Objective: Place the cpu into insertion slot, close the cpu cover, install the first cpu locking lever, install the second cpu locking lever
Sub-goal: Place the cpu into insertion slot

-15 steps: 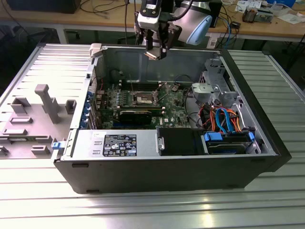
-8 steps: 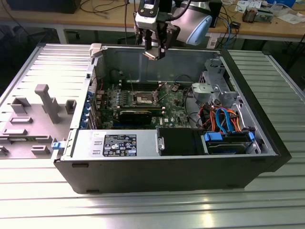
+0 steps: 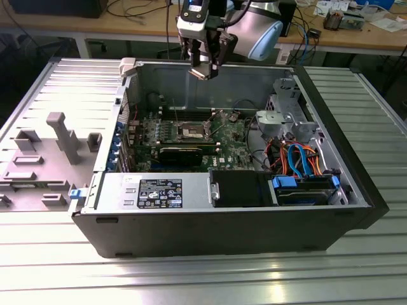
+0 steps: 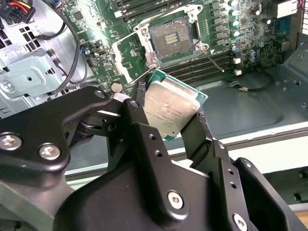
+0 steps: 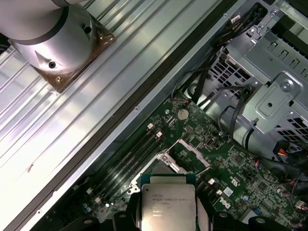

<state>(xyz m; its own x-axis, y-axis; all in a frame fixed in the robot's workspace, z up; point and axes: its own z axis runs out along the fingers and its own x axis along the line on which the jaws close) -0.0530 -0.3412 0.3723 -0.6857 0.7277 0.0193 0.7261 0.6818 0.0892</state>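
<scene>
Pinching cpu (image 4: 171, 108) edges, gripper (image 3: 205, 68) well above insertion slot (image 3: 193, 131)

Bright room light glares off the ribbed metal table (image 3: 210, 283) in the exterior view. Inside the computer case (image 3: 159, 82) the circuit board (image 3: 230, 147) sits in dimmer shade, while the chip (image 4: 168, 108) gleams.

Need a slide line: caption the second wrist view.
Gripper clamps the chip by its edges, held over the green board with its socket open.
</scene>
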